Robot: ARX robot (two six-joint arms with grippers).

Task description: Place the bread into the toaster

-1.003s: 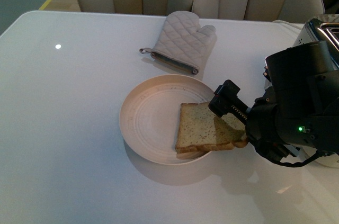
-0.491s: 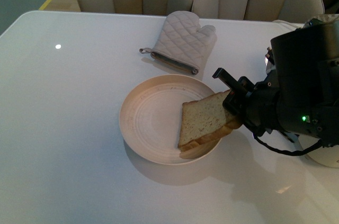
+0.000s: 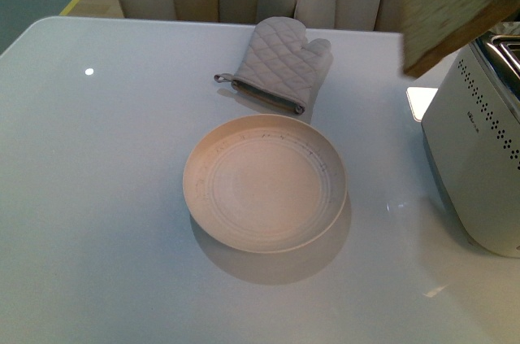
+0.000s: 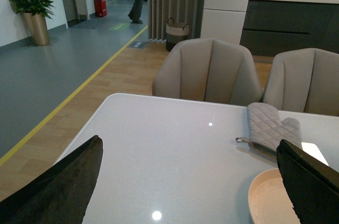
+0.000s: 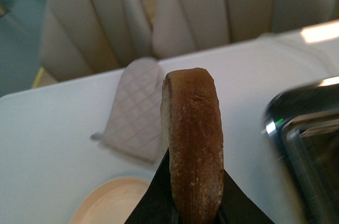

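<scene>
Bread (image 3: 453, 4) hung high near toaster (image 3: 479, 165) at right of worktop (image 3: 114, 198), right end effector (image 5: 183, 205) pinched its crust, left end effector (image 4: 185, 181) stood spread

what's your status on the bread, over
Left pincer open, empty. Right pincer shut on bread, held in the air near toaster top, not yet in a slot. Nothing seen in the way.

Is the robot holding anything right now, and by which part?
The right gripper holds the tan speckled bread slice, jaws pinching its two flat faces at the end nearest the wrist. The left gripper is open and empty.
</scene>
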